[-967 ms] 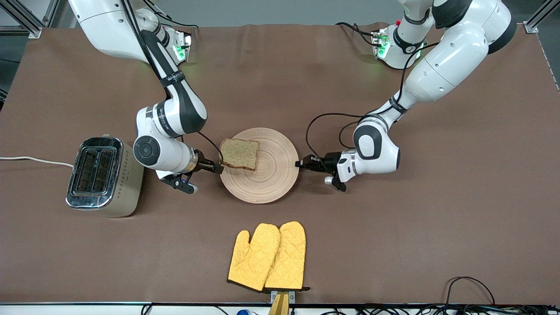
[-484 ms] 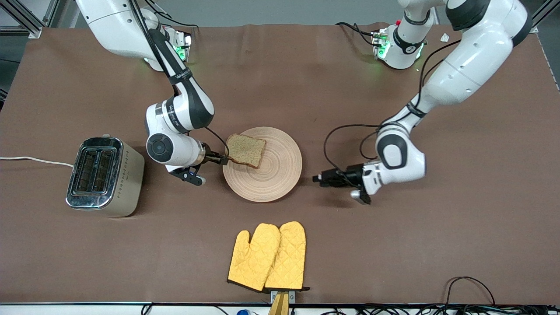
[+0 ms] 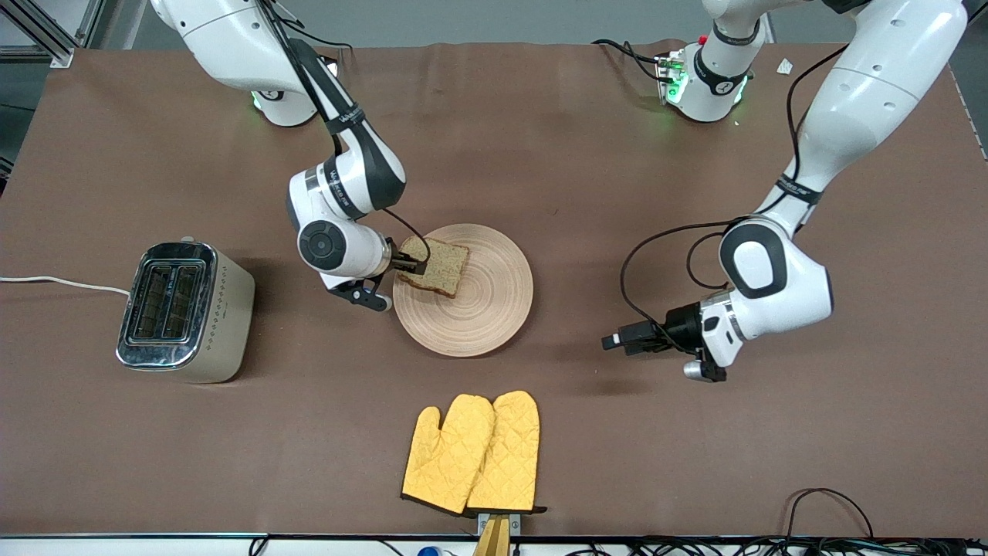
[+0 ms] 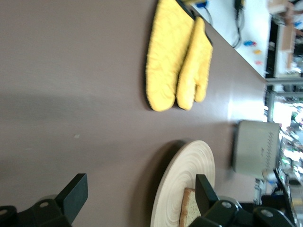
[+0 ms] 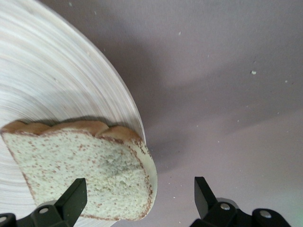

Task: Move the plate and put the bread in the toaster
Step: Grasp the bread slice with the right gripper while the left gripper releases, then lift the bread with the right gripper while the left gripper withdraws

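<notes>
Now the left tool [image 3: 611, 342] is backing off the plate [image 3: 494, 309], fingers spread and empty, while the right tool [image 3: 407, 265] is closing in, open around the bread [image 3: 440, 266], lying on the plate's edge toward the toaster [image 3: 184, 310].

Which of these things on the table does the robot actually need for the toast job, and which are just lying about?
Needed for the job:
- plate
- bread, on the plate
- toaster, toward the right arm's end of the table
- right gripper, at the bread

Just lying about:
- yellow oven mitts, nearer the camera than the plate
</notes>
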`<control>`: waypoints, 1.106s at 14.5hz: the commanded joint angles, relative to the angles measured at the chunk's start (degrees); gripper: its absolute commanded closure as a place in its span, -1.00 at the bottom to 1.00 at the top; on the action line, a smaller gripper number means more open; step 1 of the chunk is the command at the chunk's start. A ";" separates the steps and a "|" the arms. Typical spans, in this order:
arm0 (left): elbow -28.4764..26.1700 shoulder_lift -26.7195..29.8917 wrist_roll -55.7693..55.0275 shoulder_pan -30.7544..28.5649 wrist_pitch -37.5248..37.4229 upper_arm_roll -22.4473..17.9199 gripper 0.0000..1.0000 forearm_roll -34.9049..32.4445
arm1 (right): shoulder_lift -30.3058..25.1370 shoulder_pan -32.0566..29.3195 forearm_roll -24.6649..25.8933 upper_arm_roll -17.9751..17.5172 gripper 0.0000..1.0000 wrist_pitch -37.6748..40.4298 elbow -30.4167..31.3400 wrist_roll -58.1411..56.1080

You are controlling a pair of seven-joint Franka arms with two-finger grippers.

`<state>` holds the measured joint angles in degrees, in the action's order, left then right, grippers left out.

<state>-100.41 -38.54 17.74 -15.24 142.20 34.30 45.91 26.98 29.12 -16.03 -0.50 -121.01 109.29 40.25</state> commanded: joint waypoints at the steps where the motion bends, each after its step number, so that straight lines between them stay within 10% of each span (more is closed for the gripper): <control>1: 0.56 3.72 -12.25 -1.02 -4.27 0.07 -1.00 -7.30 | -2.19 0.41 -1.37 0.15 -1.00 -1.50 3.65 0.54; 6: 1.17 9.34 -30.72 -2.34 -12.97 -0.11 -1.00 -28.99 | -2.19 1.38 -2.85 0.06 -0.72 -3.35 4.44 0.54; 16: 18.05 21.12 -31.02 -2.43 -43.23 -0.11 -1.00 -54.25 | -2.10 1.82 -4.01 0.15 0.00 -3.70 4.35 0.45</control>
<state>-83.01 -20.60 -13.27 -17.57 101.55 34.38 -5.65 26.97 30.49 -18.90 -0.52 -123.83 111.32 40.29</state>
